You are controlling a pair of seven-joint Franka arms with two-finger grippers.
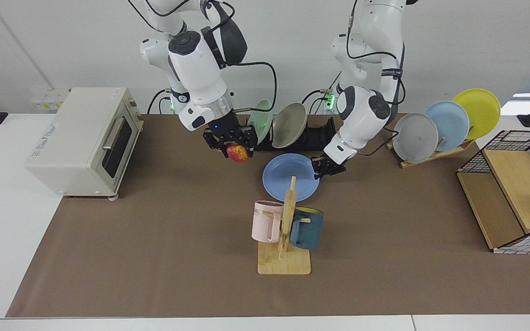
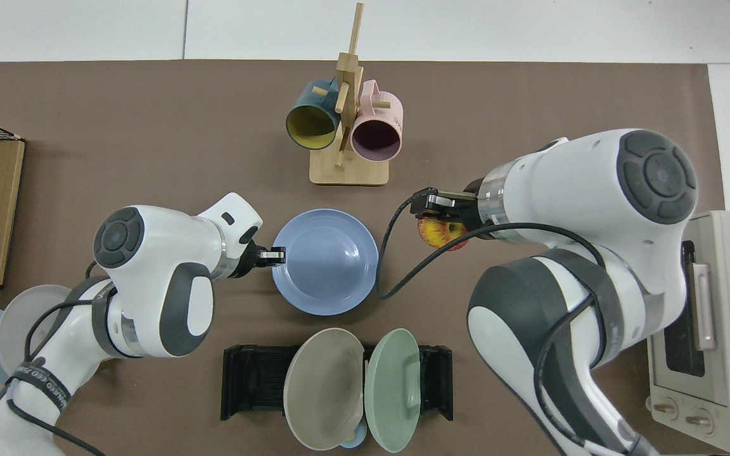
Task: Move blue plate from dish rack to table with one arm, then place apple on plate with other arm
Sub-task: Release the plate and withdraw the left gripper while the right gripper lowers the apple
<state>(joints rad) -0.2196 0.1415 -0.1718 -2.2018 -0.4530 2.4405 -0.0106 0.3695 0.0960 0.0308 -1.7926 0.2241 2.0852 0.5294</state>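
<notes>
The left hand (image 1: 327,166) was clamped on the rim of the plate (image 1: 291,177), which sat level and low over the counter (image 1: 154,239), clear of the rack (image 1: 313,137) and just behind the mug stand (image 1: 285,239). The right hand (image 1: 231,146) was closed around the apple (image 1: 237,152), held in the air beside the plate's other edge.

To do this step well, the left hand should lower the plate flat, let go only once it rests on the mat, and draw straight back along the rim. The apple should wait until that hand is clear.

Whether the plate already touched the counter could not be told. The mug stand's post hid part of its near edge in the facing view, and the right hand covered part of the apple from above.
</notes>
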